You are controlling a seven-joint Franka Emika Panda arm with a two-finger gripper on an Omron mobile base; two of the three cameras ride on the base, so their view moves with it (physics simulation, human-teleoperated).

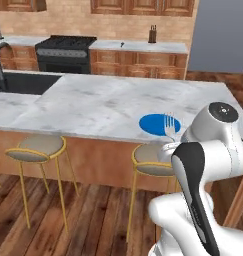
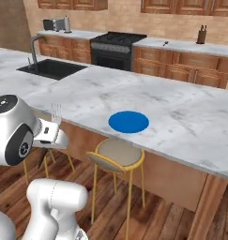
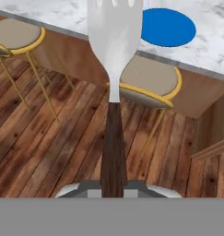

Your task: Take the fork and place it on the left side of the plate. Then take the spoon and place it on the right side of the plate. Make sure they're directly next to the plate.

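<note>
Pinching the fork [image 3: 114, 69] by its brown handle, my pincer [image 3: 113, 186] holds it over the tan stool [image 3: 148, 76], short of the marble surface [image 2: 190, 117] carrying the blue plate [image 2: 128, 121].

A flat round bright blue plate [image 1: 157, 124] lies near the front edge of the grey-white marble island counter [image 1: 108, 102]. The pale silver tines of a fork [image 1: 169, 125] stand upright before the plate's right part, above the white robot arm [image 1: 203, 165]. Two round tan stools with yellow metal legs [image 1: 39, 150] stand below the counter.
</note>
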